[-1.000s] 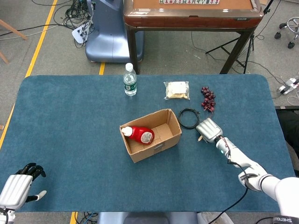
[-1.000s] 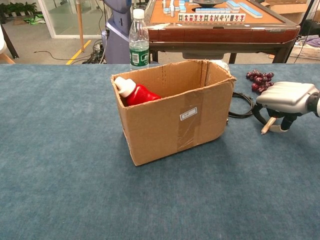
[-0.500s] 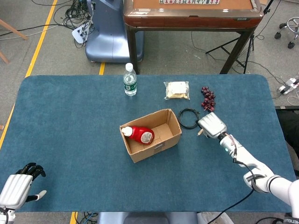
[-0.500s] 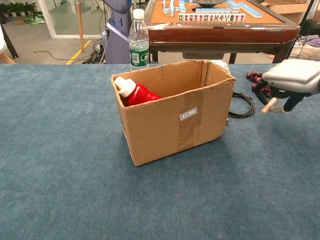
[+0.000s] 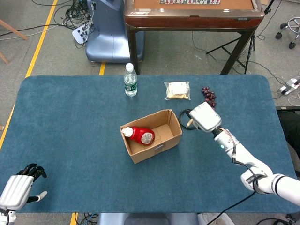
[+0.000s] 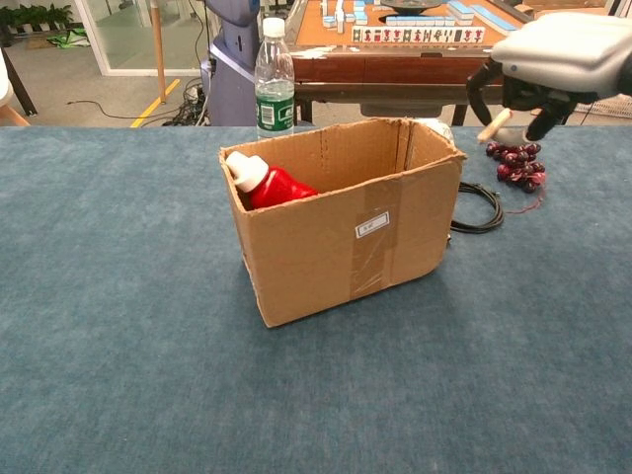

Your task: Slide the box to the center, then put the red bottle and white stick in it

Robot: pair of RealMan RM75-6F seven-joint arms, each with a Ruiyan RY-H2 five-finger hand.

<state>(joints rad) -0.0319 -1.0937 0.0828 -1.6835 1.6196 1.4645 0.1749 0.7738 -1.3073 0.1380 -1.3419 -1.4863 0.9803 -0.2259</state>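
The box [image 5: 151, 135] sits near the middle of the tabletop [image 5: 70, 122], so the slide looks done. Far left, at the near-left corner, the left hand [image 5: 18, 190] rests idle, holding nothing, its dark fingers [image 5: 33, 169] loosely curled and slightly apart. Inside the box the red bottle [image 5: 139, 135] lies on its side toward the left wall, white cap pointing left; that step also appears finished. Right of the box lie a black cable [image 5: 185, 119] and, toward the far edge, a snack packet [image 5: 177, 90] and dark grapes [image 5: 209, 96]; a water bottle stands beyond the box's left half. The right hand [image 5: 205, 117] hangs raised just beside the box's right end, fingers pinching the white stick [image 6: 493, 124]. What remains, I judge, is carrying the stick over the opening and releasing it.
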